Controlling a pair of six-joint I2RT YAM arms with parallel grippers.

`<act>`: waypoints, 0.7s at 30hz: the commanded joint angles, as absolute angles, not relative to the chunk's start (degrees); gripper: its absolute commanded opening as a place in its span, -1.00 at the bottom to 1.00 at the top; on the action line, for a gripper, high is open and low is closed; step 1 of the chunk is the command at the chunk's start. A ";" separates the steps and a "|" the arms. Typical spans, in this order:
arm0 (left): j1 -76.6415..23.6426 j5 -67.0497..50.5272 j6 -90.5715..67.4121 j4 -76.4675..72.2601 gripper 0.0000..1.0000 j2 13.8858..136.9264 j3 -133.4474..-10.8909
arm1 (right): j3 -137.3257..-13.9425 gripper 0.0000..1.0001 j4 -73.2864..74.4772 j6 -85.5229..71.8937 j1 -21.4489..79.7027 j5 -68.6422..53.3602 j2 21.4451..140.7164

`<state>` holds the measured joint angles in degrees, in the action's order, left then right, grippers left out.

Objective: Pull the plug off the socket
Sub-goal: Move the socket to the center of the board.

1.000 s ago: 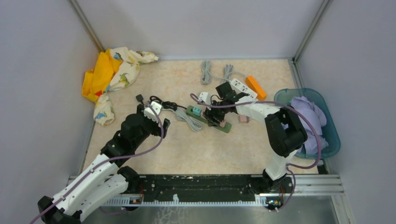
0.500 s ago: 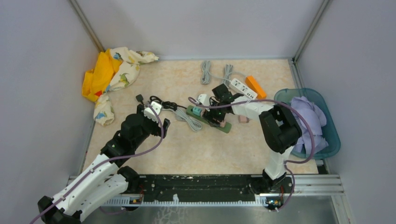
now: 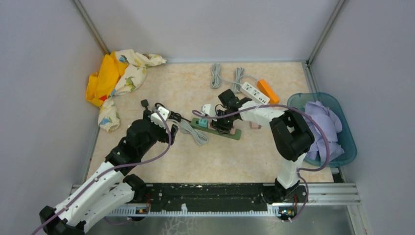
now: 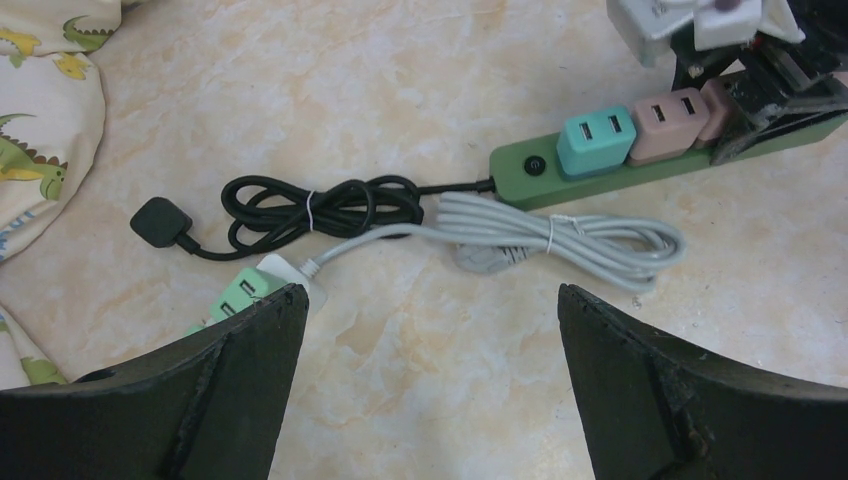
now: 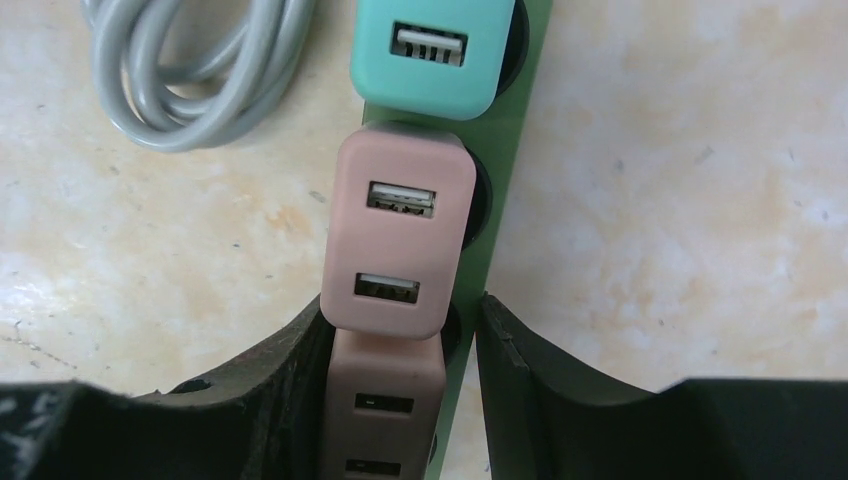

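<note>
Green socket strip (image 4: 600, 182): one teal plug (image 4: 597, 140), three pink plugs (image 5: 398, 240).
Left gripper (image 4: 430, 300) spread; right gripper (image 5: 400, 310) astride one, grip unclear.

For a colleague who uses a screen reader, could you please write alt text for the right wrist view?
The right gripper, dark fingers apart, flanks the nearest pink USB plug on a green power strip. Beyond sit a second pink plug and a teal plug, with a coiled grey cable beside them on the marbled table.
</note>
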<state>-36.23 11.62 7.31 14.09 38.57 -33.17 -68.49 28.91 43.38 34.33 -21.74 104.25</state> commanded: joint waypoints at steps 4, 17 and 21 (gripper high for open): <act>-35.95 12.04 7.08 14.15 1.00 37.89 -33.90 | -70.43 -0.47 37.26 49.30 41.00 -28.02 104.46; -35.96 10.19 7.17 13.91 1.00 37.64 -33.84 | -68.64 -0.43 44.95 61.80 44.90 -28.02 102.39; -35.95 9.94 7.28 13.67 1.00 37.23 -33.58 | -69.99 -0.42 45.87 60.35 45.11 -25.67 103.29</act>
<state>-36.23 10.98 7.31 14.11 38.39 -33.17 -69.43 38.89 58.28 42.46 -22.79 103.88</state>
